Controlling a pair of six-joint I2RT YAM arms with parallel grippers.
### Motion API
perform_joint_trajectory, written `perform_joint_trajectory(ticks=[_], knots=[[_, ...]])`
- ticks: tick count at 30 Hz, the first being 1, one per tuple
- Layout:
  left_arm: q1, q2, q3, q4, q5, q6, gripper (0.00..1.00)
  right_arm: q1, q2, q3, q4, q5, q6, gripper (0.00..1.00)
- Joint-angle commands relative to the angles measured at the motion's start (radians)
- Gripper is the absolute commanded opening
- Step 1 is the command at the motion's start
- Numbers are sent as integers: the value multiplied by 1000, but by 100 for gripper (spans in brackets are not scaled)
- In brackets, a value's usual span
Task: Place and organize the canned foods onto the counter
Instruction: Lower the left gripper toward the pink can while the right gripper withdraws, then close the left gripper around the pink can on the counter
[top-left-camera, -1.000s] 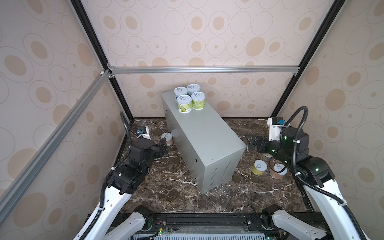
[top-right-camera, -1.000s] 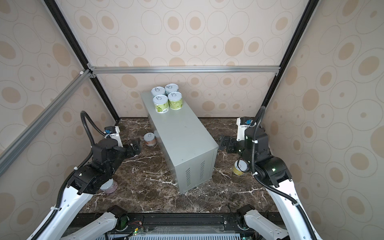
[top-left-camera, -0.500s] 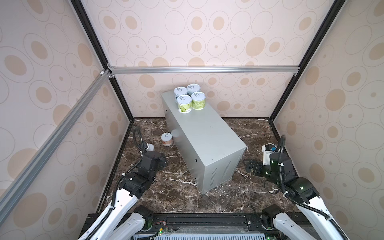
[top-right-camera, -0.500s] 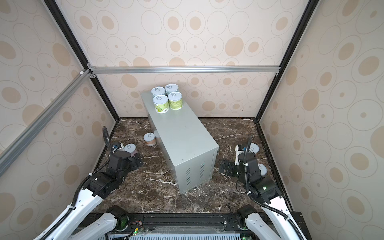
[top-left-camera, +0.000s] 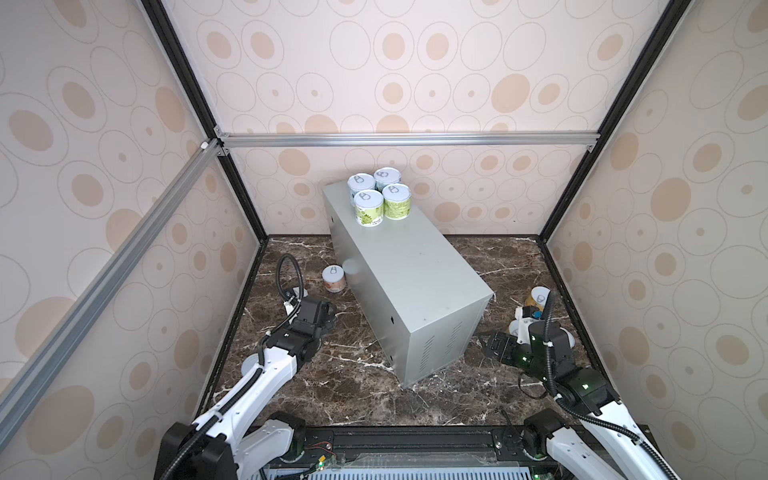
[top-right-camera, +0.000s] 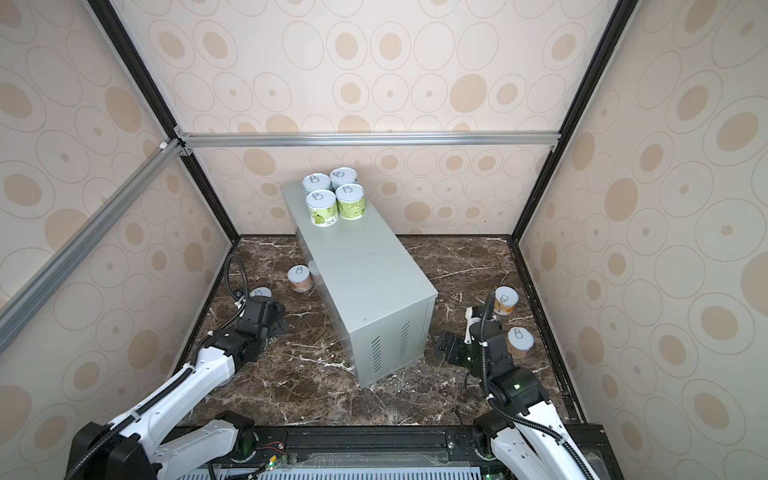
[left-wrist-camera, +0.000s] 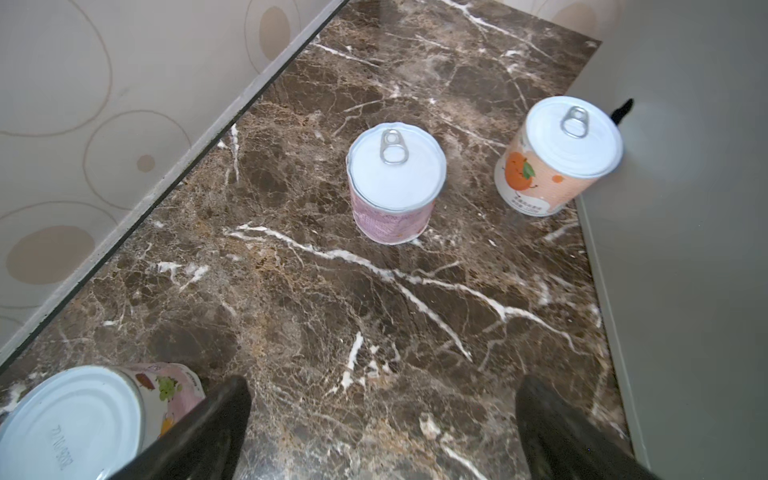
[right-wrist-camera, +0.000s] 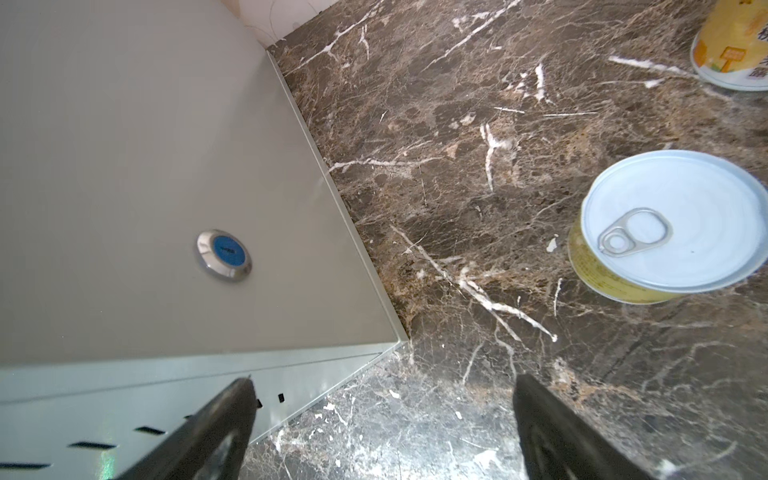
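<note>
The counter (top-left-camera: 409, 266) (top-right-camera: 363, 266) is a grey metal box, and several canned foods (top-left-camera: 380, 199) (top-right-camera: 334, 201) stand at its far end. On the marble left of it stand an orange can (top-left-camera: 333, 279) (left-wrist-camera: 557, 158) and a pink can (top-right-camera: 260, 292) (left-wrist-camera: 395, 183). My left gripper (top-left-camera: 329, 316) (left-wrist-camera: 382, 386) hangs open and empty short of them, with another pink can (left-wrist-camera: 75, 419) beside one finger. Near the counter's front right corner my right gripper (top-right-camera: 444, 347) (right-wrist-camera: 382, 382) is open and empty. A yellow can (right-wrist-camera: 665, 224) stands off to its side.
Two more cans (top-right-camera: 506, 300) (top-right-camera: 520, 341) stand on the marble by the right wall. Patterned walls with black posts close in both sides and the back. A blue button (right-wrist-camera: 224, 254) sits on the counter's right side. Vent slots (top-right-camera: 388, 345) mark its front face.
Both arms have drawn back toward the front and dropped low. The left gripper has backed away from the orange can. The right one now sits by the counter's front corner. No can has moved.
</note>
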Motion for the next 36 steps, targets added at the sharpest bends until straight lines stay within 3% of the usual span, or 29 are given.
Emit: perform_joint_trajectory(ticks=[1, 8, 17, 30, 36], knots=[[54, 67, 2, 74, -16, -36, 99, 3, -19, -34, 40, 7, 0, 99], [84, 186, 12, 124, -62, -88, 99, 3, -35, -52, 40, 11, -5, 99], [125, 380, 121, 177, -55, -57, 99, 3, -46, -58, 42, 16, -26, 99], [206, 527, 191, 290, 17, -24, 99, 3, -75, -55, 20, 30, -34, 99], [209, 622, 290, 264, 1, -2, 99, 3, -30, -48, 46, 31, -51, 99]])
